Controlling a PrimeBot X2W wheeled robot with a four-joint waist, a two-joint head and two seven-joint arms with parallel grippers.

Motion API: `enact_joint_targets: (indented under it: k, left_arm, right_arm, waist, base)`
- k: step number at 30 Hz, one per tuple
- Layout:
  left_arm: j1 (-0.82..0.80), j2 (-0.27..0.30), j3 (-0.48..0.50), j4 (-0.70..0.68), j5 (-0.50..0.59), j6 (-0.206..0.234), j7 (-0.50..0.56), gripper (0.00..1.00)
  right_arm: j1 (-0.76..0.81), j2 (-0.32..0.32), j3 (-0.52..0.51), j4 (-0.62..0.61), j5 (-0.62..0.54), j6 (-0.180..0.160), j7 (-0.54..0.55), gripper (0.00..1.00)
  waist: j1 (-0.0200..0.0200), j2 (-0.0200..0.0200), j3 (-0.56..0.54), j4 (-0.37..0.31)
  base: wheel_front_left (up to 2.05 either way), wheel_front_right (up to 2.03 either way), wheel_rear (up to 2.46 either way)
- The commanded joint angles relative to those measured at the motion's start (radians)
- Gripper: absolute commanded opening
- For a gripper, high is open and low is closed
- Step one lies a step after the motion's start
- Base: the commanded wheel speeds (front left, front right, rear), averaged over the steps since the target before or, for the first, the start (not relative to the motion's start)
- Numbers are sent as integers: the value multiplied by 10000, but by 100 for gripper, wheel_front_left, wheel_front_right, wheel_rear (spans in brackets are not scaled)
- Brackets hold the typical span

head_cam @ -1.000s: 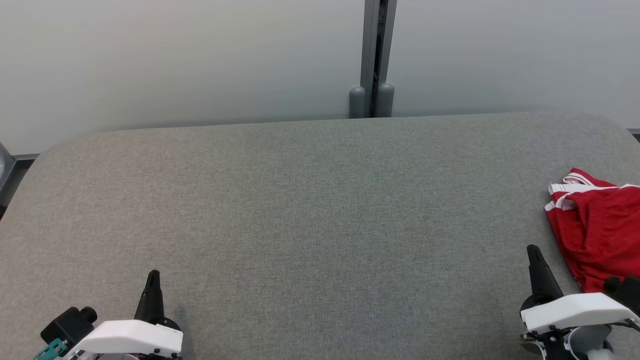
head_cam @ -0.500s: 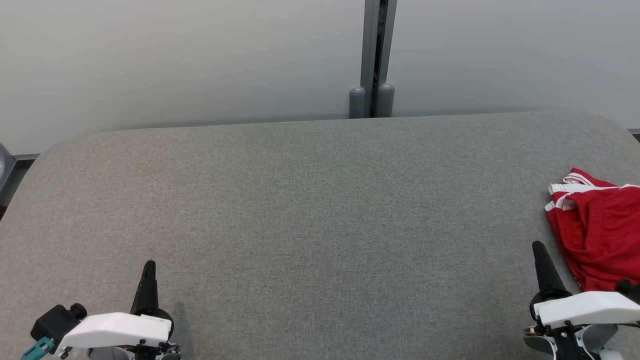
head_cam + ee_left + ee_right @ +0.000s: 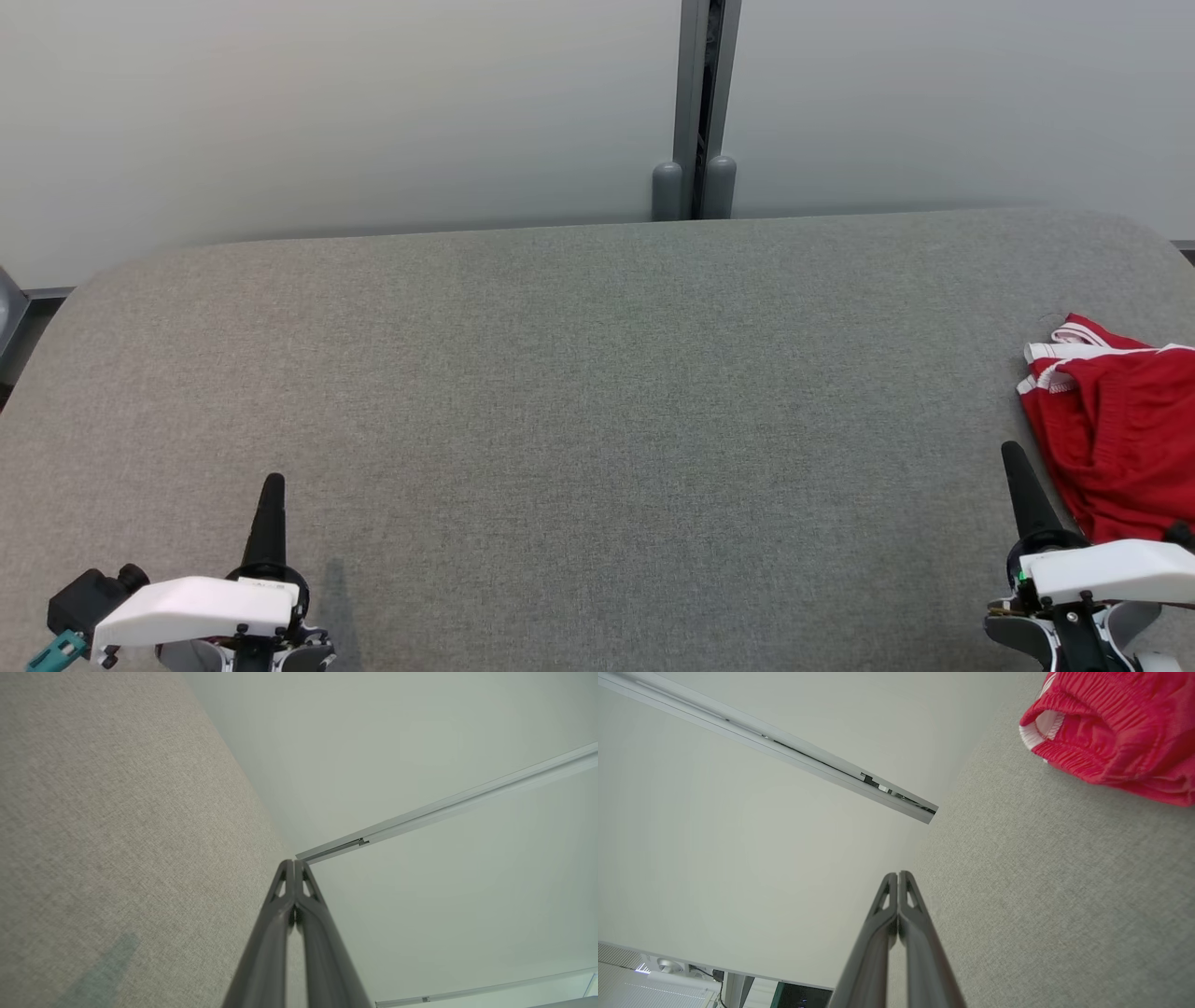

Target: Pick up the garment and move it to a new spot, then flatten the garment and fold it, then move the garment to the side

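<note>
Red with white trim, the soft bunched garment [image 3: 1116, 429] lay at the far right edge of the grey cloth-covered table [image 3: 597, 373], partly cut off by the side of the head view. From the right wrist view its gathered waistband [image 3: 1101, 714] looked doubled over on itself, though I could not tell whether that was a tidy fold or a loose heap.

The left gripper [image 3: 272, 483] sat low at the near left of the table and the right gripper [image 3: 1012, 453] at the near right, just beside the garment but not touching it. Both pairs of jaws were pressed shut on nothing.

To my eye the scene fitted two stages equally: a garment waiting at the edge to be fetched, or one already folded and put aside. I would not name a move from that alone. Any further hold on the cloth would need those jaws to part first.

Against a second earlier, the garment and the camera had not shifted. Both grippers had drawn outward and higher in the head view, the left toward its side and the right toward its own.
</note>
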Motion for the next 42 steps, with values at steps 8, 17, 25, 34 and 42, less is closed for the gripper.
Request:
enact_joint_targets:
  k: [8, 17, 25, 34, 42]
  left_arm:
    - [-310, 72, 149, -233, -866, -157, 237, 0]
    - [-322, 78, 236, -349, -1614, -247, 446, 0]
    - [-362, 84, 306, -433, -2179, -308, 598, 0]
    - [-389, 88, 381, -531, -2831, -385, 775, 0]
    - [-407, 94, 449, -615, -3395, -460, 939, 0]
  right_arm:
    - [49, -105, -111, -289, 898, 1, 247, 0]
    - [85, -113, -190, -449, 1706, 1, 455, 0]
    - [128, -119, -251, -580, 2288, 1, 623, 0]
    - [162, -127, -320, -714, 2995, 1, 809, 0]
    - [201, -133, -369, -842, 3579, 1, 950, 0]
  waist:
    - [0, 0, -1, 1]
    - [0, 0, -2, 2]
    - [0, 0, -3, 3]
    - [0, 0, -4, 4]
    - [0, 0, -5, 5]
  base:
    - [0, 0, 0]
    - [0, 0, 0]
    - [0, 0, 0]
    - [0, 0, 0]
    - [0, 0, 0]
